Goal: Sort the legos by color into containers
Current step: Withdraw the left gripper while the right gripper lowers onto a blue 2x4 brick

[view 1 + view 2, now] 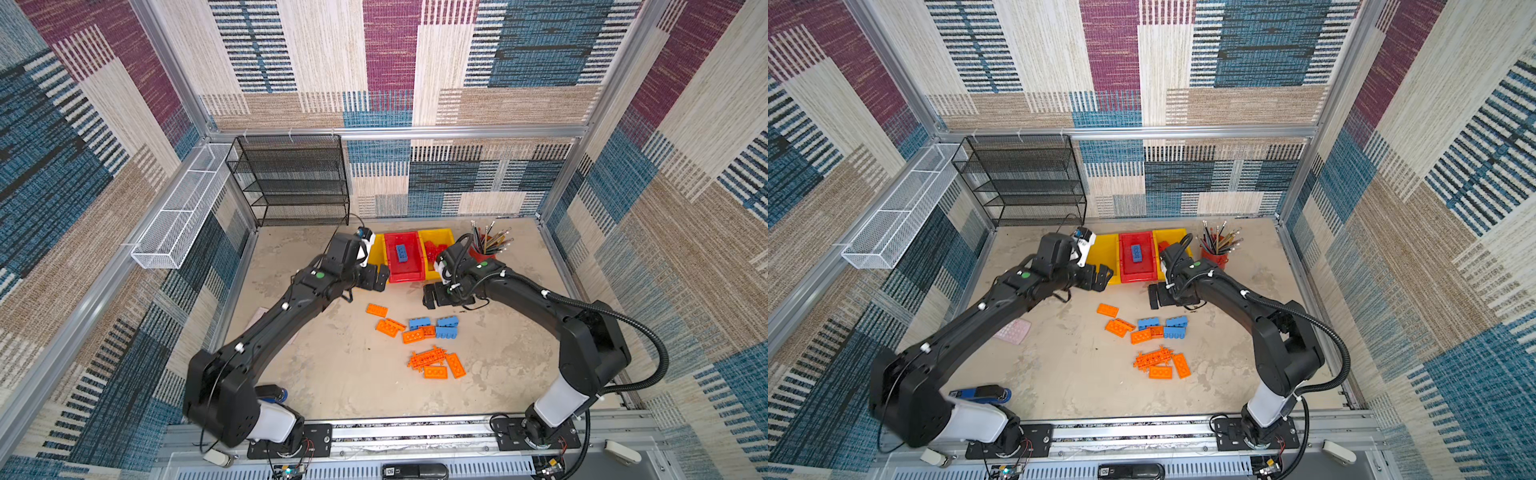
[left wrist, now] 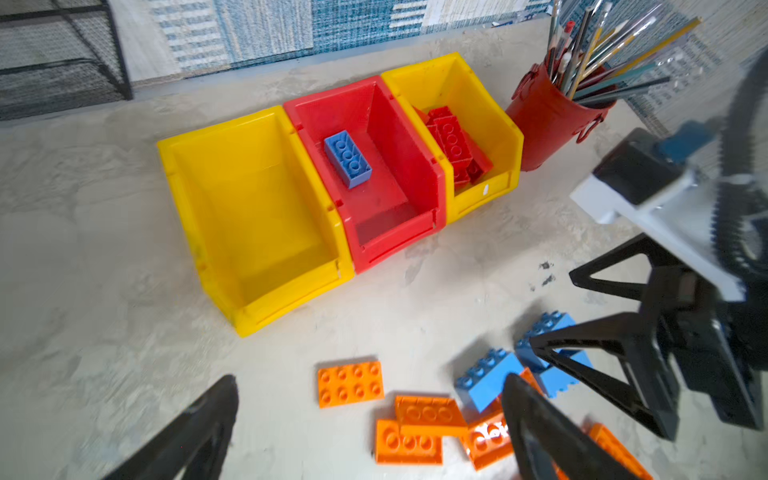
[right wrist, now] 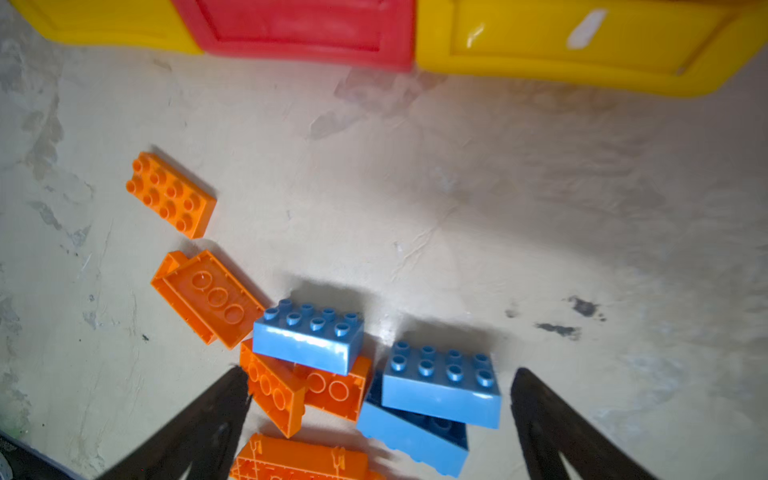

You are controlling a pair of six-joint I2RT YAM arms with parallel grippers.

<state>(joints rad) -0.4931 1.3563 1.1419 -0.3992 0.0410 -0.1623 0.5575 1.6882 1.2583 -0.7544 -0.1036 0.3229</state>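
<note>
Because the loose blue bricks (image 3: 309, 336) lean on orange bricks (image 3: 272, 392) in one tight heap, a close by the right end effector (image 1: 430, 297) could, I judge, drag a neighbour along, tip a brick off its perch, or pinch two at once. That end effector hovers over the heap, spread wide with nothing between its fingers. One blue brick sits on another that lies upturned, so a lift may bring up a pair and shed one on the way. The left end effector (image 1: 374, 280) is likewise wide apart and empty, just in front of the bins (image 3: 307, 37). A careless swing could nudge the row, and the two arms look near enough to foul each other.

The bins stand in a row at the back of the desk (image 1: 353, 386). There is an empty yellow bin (image 2: 249, 199), then a red bin (image 2: 395, 133) with one blue brick (image 2: 347, 159) lying flat. A second yellow bin (image 2: 449, 87) holds red bricks (image 2: 453, 141). Orange pieces lie mid-desk, studded and glossy, some upside down and showing hollow rings, with a toothed plate (image 1: 428, 356) nearer the robot. An orange brick dropped anywhere but the empty bin would spoil the sort.
</note>
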